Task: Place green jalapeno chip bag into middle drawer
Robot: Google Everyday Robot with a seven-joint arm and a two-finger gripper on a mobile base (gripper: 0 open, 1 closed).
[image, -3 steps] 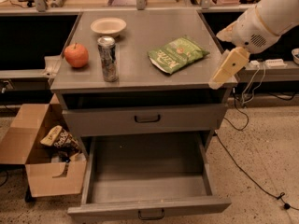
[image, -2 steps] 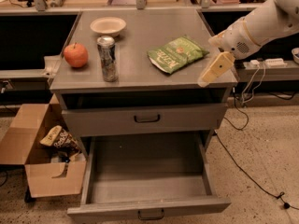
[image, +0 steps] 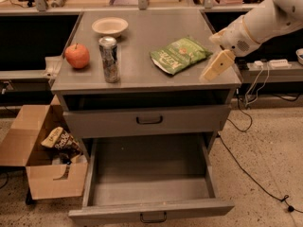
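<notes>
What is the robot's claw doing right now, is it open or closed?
Gripper: cannot be told. It hangs over the cabinet top's right front corner, just right of the green jalapeno chip bag.

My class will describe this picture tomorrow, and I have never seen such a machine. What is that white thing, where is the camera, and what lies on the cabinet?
The white thing is a robot arm. Its cream-coloured gripper hovers at the front corner of the grey cabinet, on the picture's right, beside the green jalapeno chip bag, holding nothing. One camera looks down at the cabinet's front. Also on top: an apple, a can, a bowl. The middle drawer, lowest here, stands open and empty.
</notes>
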